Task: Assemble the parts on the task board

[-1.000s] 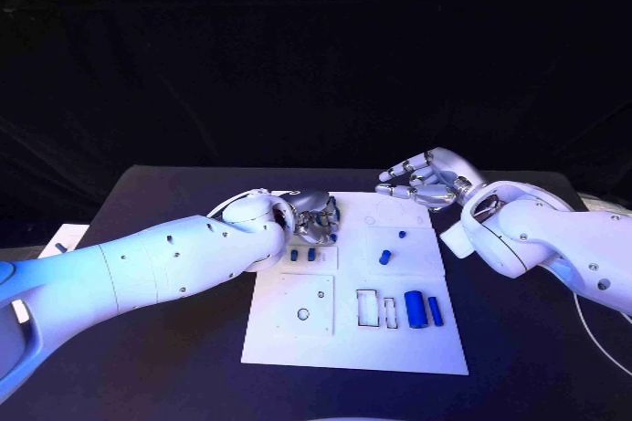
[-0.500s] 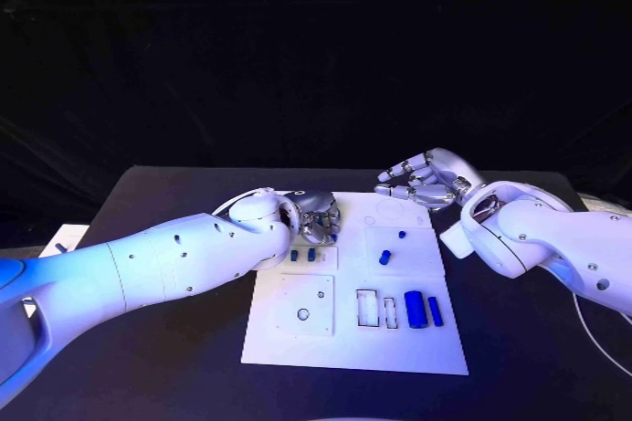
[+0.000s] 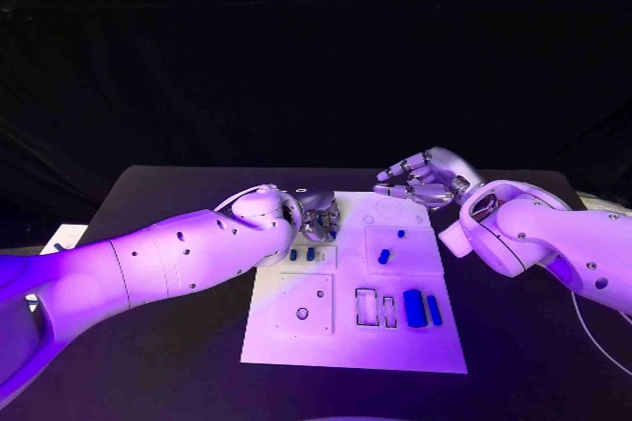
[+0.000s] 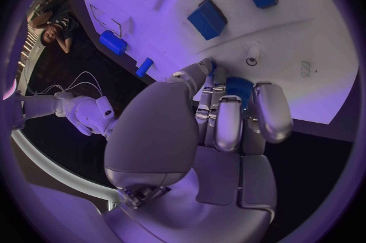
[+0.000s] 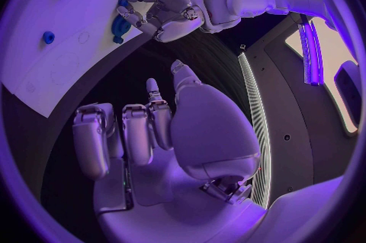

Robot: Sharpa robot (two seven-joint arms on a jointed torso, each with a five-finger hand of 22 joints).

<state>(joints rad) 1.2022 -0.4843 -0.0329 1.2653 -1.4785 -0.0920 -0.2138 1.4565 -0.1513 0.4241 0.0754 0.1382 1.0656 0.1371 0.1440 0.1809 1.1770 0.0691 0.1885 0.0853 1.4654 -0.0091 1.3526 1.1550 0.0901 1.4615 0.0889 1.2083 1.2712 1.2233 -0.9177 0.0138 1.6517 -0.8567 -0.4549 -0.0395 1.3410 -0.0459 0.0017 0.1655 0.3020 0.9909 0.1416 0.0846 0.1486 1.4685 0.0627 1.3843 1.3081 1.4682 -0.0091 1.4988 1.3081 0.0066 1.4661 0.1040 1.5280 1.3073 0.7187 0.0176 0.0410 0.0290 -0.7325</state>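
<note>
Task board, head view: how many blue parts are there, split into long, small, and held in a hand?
Long blue parts: 2
Small blue parts: 4
Blue part held by left hand: 1
Total: 7

Dim room w/ dark bkgd, wrist views fisheye-bent at edges.

No words, numbers or signs can be read anywhere. The white task board [image 3: 395, 348] has only thin outlines of shapes on it, no letters. The blue parts [image 3: 415, 308] have no marks. The two arms have small dark dots, not writing.
</note>
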